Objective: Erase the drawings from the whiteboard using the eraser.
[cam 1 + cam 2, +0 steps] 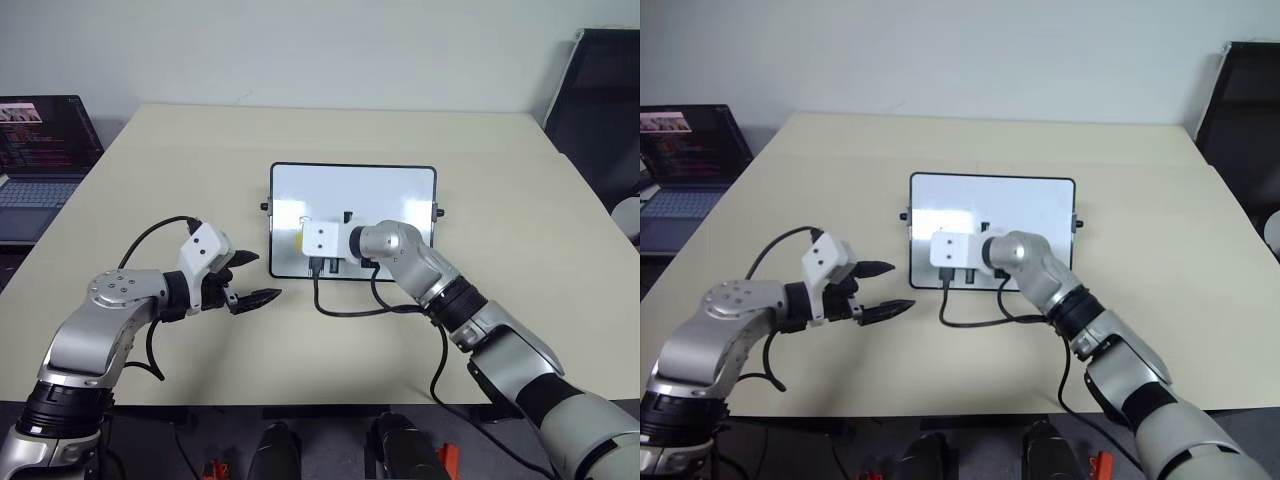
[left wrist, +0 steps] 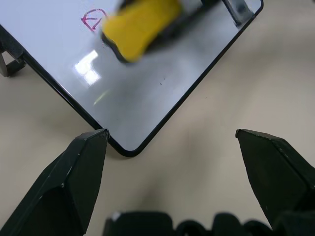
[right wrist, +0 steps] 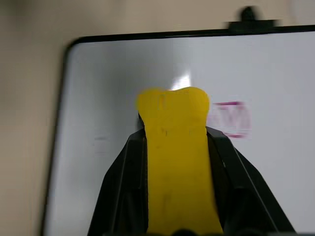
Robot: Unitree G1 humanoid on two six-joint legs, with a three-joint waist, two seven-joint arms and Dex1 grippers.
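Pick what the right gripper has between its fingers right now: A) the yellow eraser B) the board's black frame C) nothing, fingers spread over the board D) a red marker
A: in the right wrist view the right gripper is shut on the yellow eraser, held over the whiteboard right beside a red drawing.

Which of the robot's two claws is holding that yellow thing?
The right gripper: its fingers are clamped on the yellow eraser over the whiteboard. The left gripper hangs open and empty beside the board.
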